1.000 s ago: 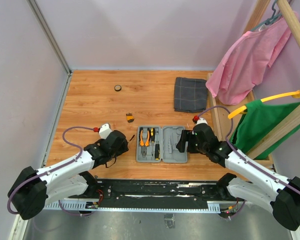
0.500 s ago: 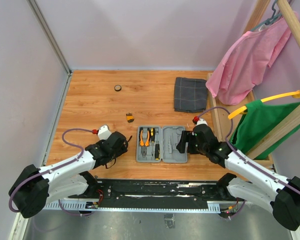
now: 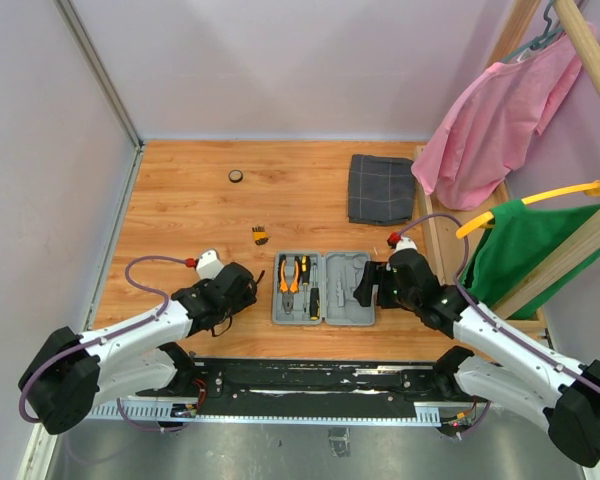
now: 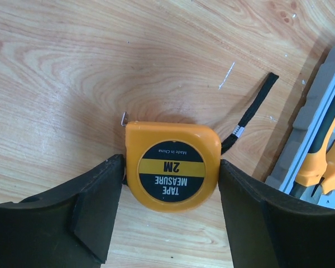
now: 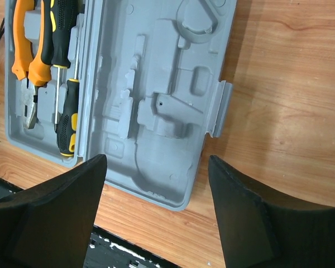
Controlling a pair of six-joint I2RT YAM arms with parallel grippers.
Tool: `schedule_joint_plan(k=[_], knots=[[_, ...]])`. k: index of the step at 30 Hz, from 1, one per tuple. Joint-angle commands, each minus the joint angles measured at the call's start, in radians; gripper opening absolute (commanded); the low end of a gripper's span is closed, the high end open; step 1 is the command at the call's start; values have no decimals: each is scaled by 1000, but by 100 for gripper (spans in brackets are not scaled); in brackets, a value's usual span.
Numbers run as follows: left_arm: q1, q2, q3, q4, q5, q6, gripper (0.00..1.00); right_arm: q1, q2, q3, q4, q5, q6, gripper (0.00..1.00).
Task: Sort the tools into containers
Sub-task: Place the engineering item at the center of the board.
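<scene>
Several tools, orange-handled pliers (image 5: 30, 61) and yellow-black screwdrivers (image 5: 67, 117), are lying in the open tool case's (image 5: 156, 190) 9 o'clock half. The tape measure (image 4: 172, 166) is resting on the tabletop (image 4: 100, 67) at 9 o'clock from the case, with the left gripper (image 4: 171, 173) open around its sides. The right gripper (image 5: 156, 162) is hovering spread apart over the 3 o'clock half, gripping nothing.

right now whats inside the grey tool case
Case left half: orange-handled pliers and black-and-yellow screwdrivers. Right half: bare moulded recesses. From above, the right arm covers its right edge.
</scene>
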Motion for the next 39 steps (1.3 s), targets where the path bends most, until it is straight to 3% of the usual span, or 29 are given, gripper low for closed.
schedule_joint_plan(k=[1, 8, 20, 27, 34, 39], knots=[[-8, 4, 43, -8, -35, 12, 74, 4, -22, 16, -44, 37, -26, 75], [-8, -9, 105, -64, -63, 44, 86, 2, -40, 38, -75, 64, -40, 78], [-2, -49, 257, -83, -143, 278, 87, 0, -43, 61, -100, 119, -61, 79], [101, -4, 268, -147, -31, 252, 88, -3, -47, 70, -121, 143, -71, 79], [104, 73, 180, -56, 113, 214, 94, -4, -19, 66, -108, 114, -64, 79], [104, 126, 154, -43, 123, 206, 96, -4, -9, 69, -108, 115, -74, 79]])
